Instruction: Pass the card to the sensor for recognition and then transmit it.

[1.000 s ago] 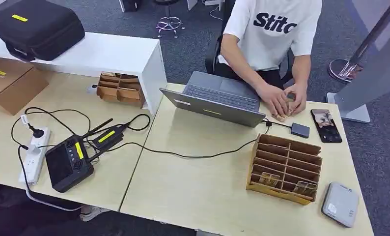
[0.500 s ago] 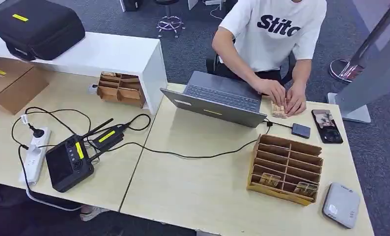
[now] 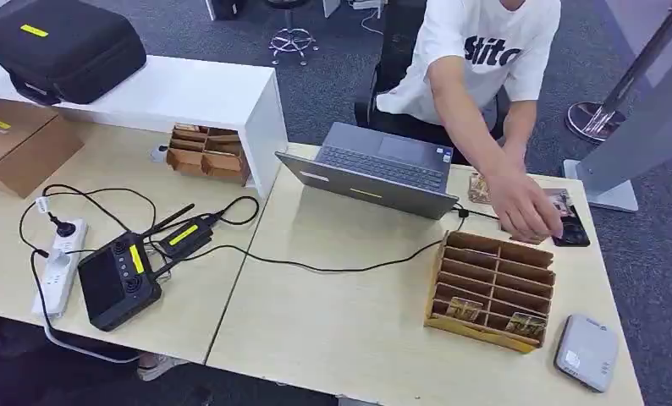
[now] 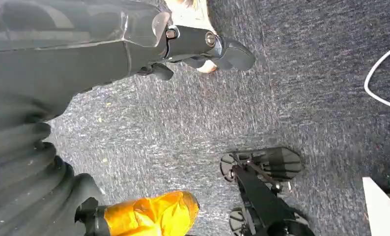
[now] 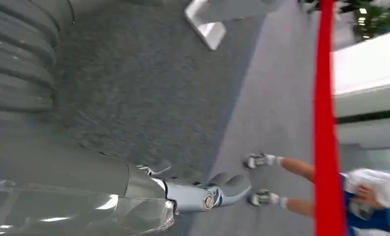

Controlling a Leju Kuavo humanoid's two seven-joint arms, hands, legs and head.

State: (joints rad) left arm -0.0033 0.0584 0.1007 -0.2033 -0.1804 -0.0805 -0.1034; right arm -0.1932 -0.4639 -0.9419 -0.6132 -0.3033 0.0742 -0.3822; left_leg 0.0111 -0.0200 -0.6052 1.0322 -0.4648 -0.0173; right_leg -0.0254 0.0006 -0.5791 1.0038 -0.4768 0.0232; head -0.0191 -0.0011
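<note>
Head view: person's hand point(image 3: 526, 207) over card rack point(image 3: 492, 289) — wrist views: carpet.

Head view looks down on desk point(image 3: 349, 330); wrist views face carpet point(image 4: 291, 98).

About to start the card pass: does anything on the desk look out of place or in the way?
Nothing is spilled or damaged. One thing stands out: a person's hand reaches over the far edge of the card rack, beside the phone. A black cable trails across the desk toward the laptop.
</note>
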